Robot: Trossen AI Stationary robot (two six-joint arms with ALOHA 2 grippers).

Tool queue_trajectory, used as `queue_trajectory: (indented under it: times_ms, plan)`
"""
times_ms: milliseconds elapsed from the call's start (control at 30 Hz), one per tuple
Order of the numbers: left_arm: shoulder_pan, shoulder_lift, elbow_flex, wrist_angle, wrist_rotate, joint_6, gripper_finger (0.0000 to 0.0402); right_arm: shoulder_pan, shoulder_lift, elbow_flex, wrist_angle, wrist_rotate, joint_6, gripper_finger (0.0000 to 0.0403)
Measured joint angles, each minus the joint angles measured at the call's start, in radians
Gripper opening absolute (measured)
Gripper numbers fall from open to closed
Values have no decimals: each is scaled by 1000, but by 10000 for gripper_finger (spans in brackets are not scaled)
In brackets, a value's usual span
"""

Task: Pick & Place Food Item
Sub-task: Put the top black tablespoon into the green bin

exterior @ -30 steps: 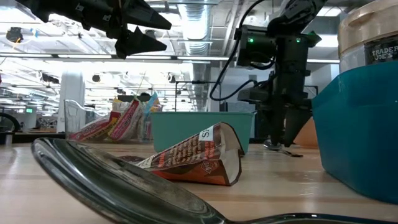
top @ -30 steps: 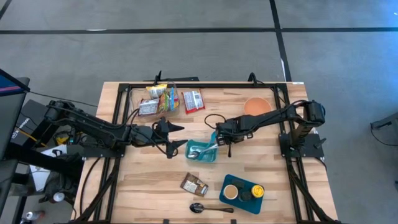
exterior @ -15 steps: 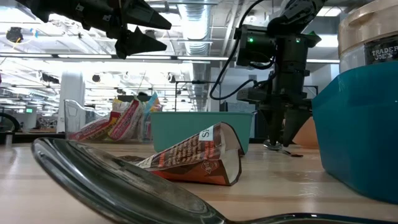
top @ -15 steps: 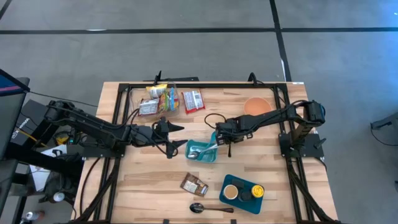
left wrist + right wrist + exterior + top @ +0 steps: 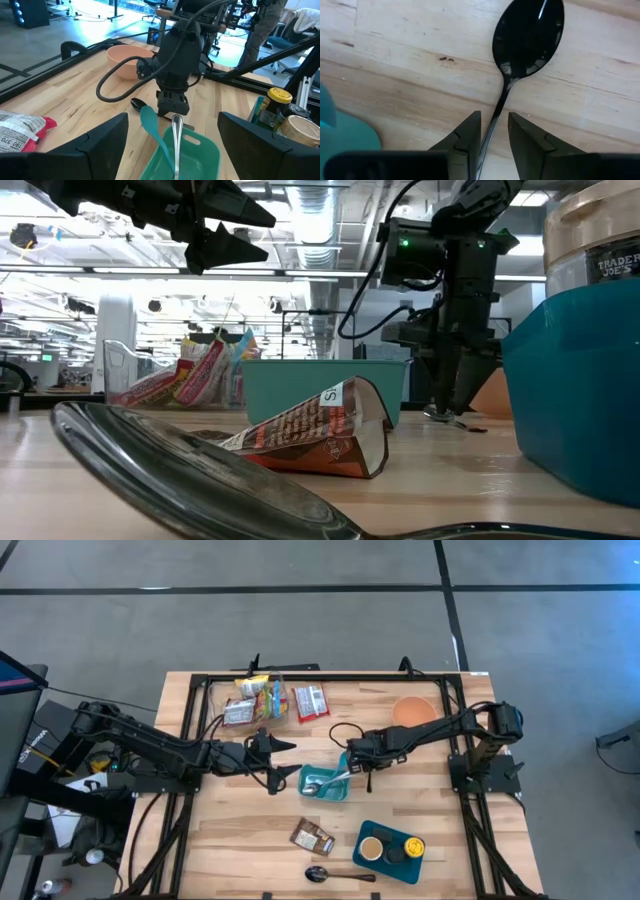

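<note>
The right gripper (image 5: 495, 117) sits low at the table, touching or just above it. Its fingers are parted narrowly astride the handle of a black spoon (image 5: 527, 35), with a gap showing on each side and no clamp evident. In the high view this gripper (image 5: 368, 772) stands just beside the teal container (image 5: 325, 783), at its 3 o'clock. The left gripper (image 5: 282, 766) hovers released, fingers spread wide, at the container's 9 o'clock.

A loose food item, a brown snack packet (image 5: 312, 837), lies on the table at 7 o'clock from the right gripper and 5 o'clock from the left. Its long axis runs roughly 10 to 4. Neither arm is clearly nearer.

The right wrist view cuts off the spoon handle behind the fingers. Which food item is intended cannot be determined.
</note>
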Motion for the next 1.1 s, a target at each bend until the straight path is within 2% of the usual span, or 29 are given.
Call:
queue_trajectory:
  times_ms: [1100]
  plan:
    - [0, 0, 1, 1, 0, 0, 301, 8, 0, -29, 33, 45, 48, 91]
